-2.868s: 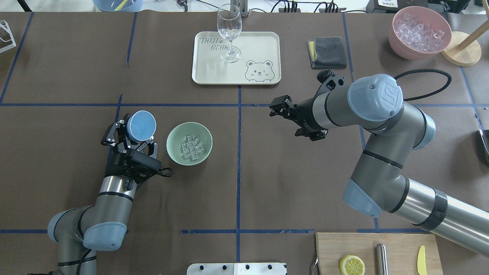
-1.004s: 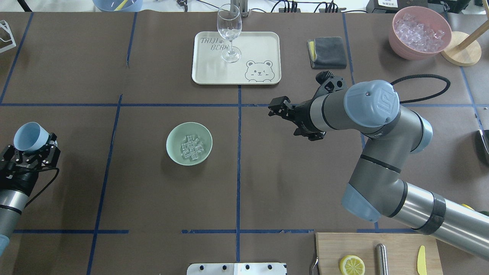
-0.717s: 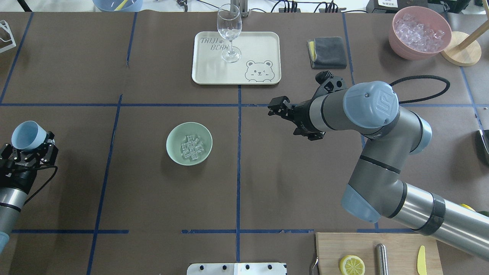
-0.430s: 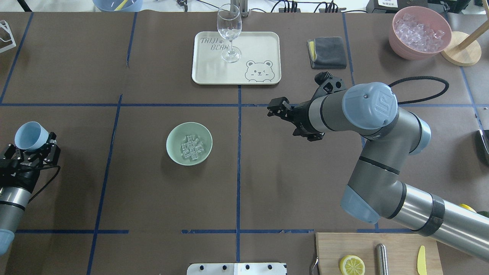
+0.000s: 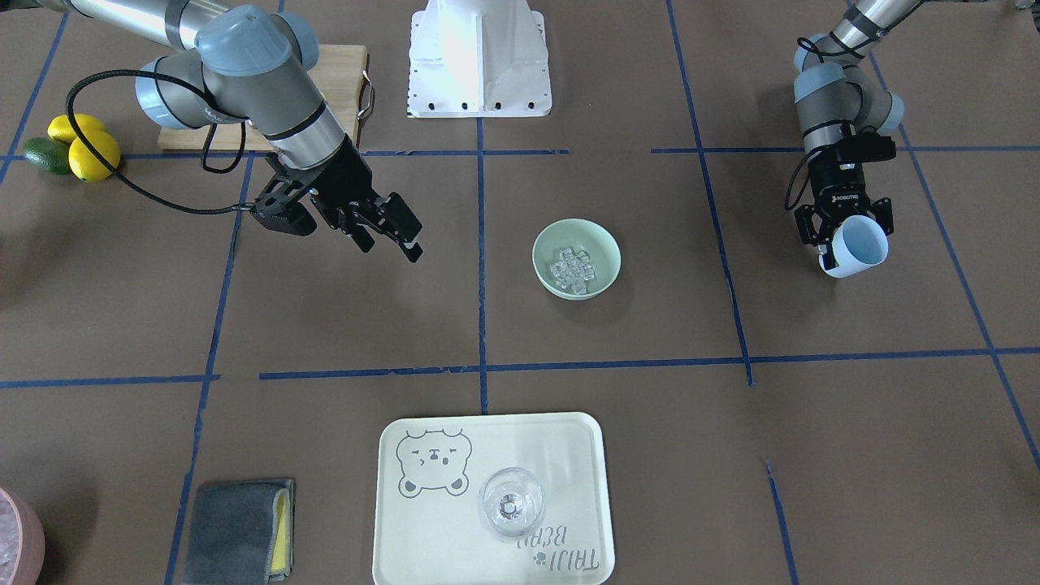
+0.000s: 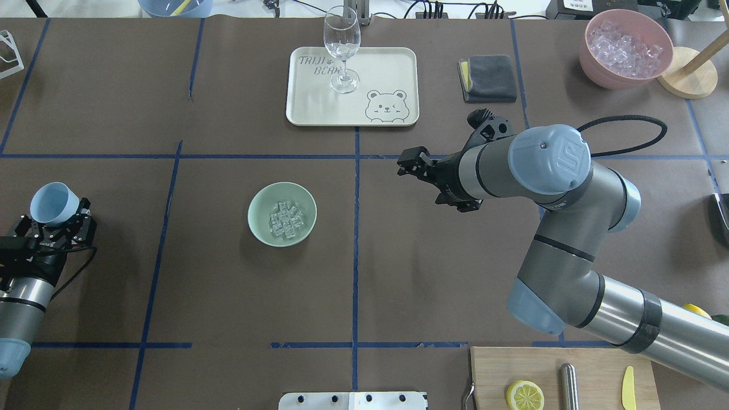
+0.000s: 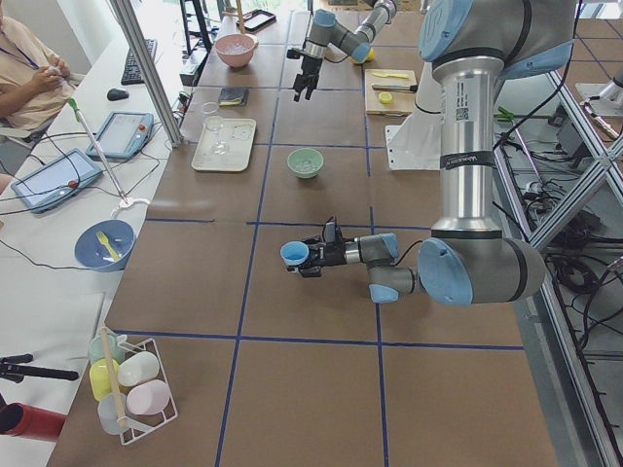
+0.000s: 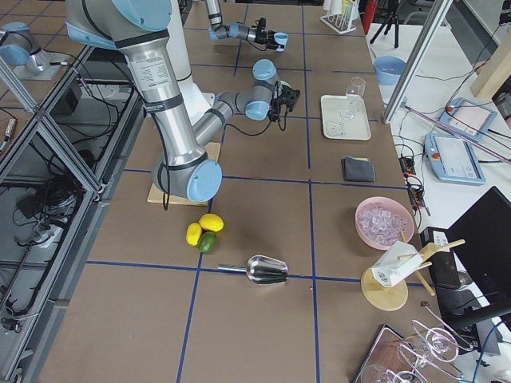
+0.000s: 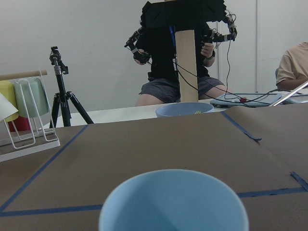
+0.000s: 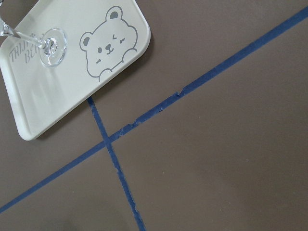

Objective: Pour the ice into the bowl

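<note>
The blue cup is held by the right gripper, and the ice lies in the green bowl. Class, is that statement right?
Not quite. The blue cup is held by the left gripper, not the right gripper, which is open and holds nothing. The overhead view shows this, with the cup at the left edge of the picture. The rest stands: the ice lies in the green bowl.

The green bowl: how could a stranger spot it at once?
Start at the cream bear tray at the table's far middle. Come toward the robot, just left of the central blue tape line, to the bowl. It is small and pale mint green with a few clear ice cubes, unlike the larger pink bowl heaped with ice.
</note>
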Action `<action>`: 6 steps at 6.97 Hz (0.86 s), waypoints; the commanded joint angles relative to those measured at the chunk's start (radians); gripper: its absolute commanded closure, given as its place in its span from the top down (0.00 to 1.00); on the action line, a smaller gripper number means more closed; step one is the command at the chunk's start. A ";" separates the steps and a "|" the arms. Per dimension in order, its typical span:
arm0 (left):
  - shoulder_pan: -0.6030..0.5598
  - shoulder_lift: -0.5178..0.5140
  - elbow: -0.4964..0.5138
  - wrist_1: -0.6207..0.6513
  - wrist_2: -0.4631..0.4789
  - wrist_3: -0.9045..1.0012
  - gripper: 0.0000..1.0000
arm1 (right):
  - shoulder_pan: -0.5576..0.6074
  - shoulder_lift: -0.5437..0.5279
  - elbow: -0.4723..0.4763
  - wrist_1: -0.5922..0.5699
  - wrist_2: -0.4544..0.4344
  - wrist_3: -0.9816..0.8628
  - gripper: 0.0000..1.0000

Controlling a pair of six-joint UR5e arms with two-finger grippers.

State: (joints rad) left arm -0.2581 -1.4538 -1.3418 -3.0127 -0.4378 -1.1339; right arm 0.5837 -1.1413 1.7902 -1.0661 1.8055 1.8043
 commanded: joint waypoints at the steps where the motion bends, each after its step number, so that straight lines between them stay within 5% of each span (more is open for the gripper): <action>1: -0.001 -0.005 0.021 -0.002 -0.006 -0.001 0.22 | -0.002 0.000 0.000 0.000 0.000 0.001 1.00; 6: -0.001 -0.002 0.026 -0.006 -0.035 0.002 0.51 | -0.002 0.002 0.005 0.000 0.000 0.001 1.00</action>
State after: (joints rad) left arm -0.2592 -1.4580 -1.3167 -3.0187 -0.4653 -1.1337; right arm 0.5814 -1.1409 1.7927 -1.0661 1.8055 1.8055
